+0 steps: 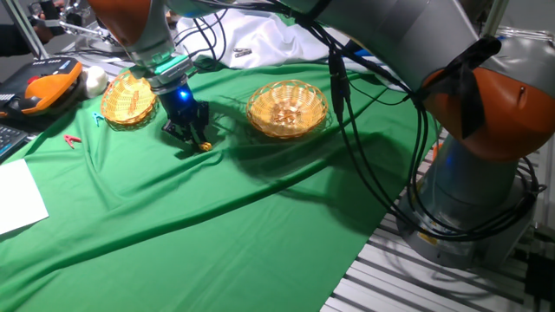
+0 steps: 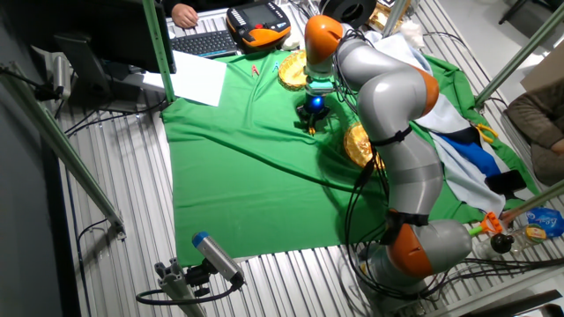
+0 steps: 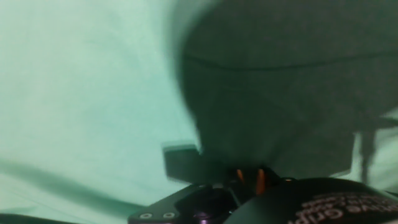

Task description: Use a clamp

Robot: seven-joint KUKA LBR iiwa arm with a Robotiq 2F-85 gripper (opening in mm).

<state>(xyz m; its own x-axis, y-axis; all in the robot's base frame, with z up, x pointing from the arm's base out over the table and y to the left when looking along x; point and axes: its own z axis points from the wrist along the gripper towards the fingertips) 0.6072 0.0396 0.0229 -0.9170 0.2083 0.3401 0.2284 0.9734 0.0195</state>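
Observation:
The clamp [image 1: 205, 146] is a tiny yellow-orange clip on the green cloth, between the two wicker baskets. My gripper [image 1: 192, 139] points down with its fingertips on the cloth at the clamp, whose end sticks out to the right; I can't tell whether it is shut on the clamp yet. In the other fixed view the gripper [image 2: 312, 123] stands low by the far basket; the clamp can just be made out below its fingers. In the hand view two orange prongs of the clamp [image 3: 260, 181] show between the dark fingers [image 3: 183, 163]; the rest is blurred green cloth and shadow.
One wicker basket [image 1: 128, 100] stands just left of the gripper, another [image 1: 287, 108] to the right. A small red clip [image 1: 73, 139] lies at the left cloth edge. White paper [image 1: 17, 198] and a teach pendant [image 1: 43, 91] are at far left. Black cables [image 1: 347, 130] hang over the cloth.

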